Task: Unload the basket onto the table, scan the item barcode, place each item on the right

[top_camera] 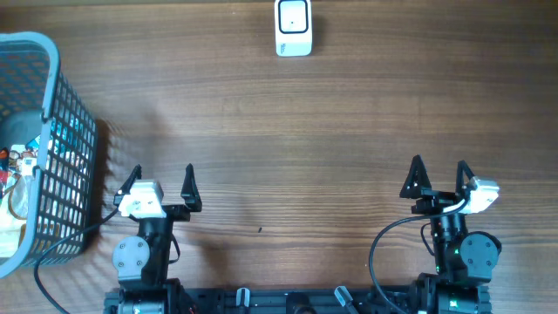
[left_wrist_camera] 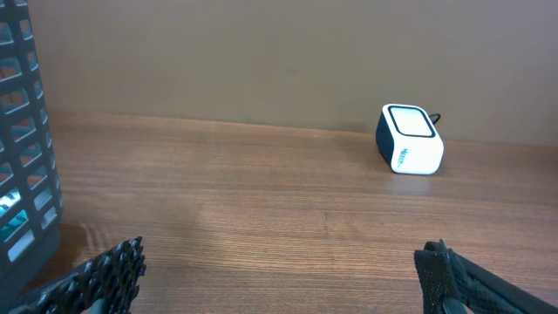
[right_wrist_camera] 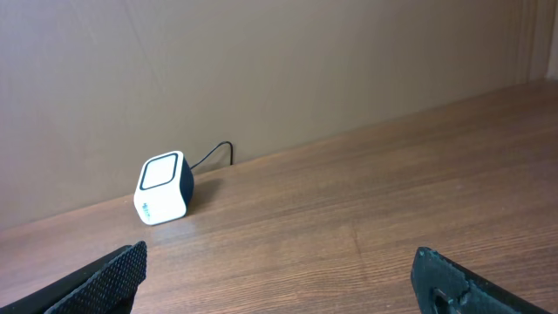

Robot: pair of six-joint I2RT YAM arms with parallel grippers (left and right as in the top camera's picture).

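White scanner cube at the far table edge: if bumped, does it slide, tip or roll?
Probably slides rather than tips or rolls: the scanner is squat and boxy, sitting flat on the smooth wooden table. Likely rigid, judging by its hard-looking shell. Its cable trails behind, so a push might pivot or tug it.

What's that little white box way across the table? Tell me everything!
The little white box is a barcode scanner, a small plastic-looking cube, white in front with dark sides and a dark-framed window on top. It sits upright on the wooden table by the far wall. A thin black cable leaves its back. Nothing else touches it.
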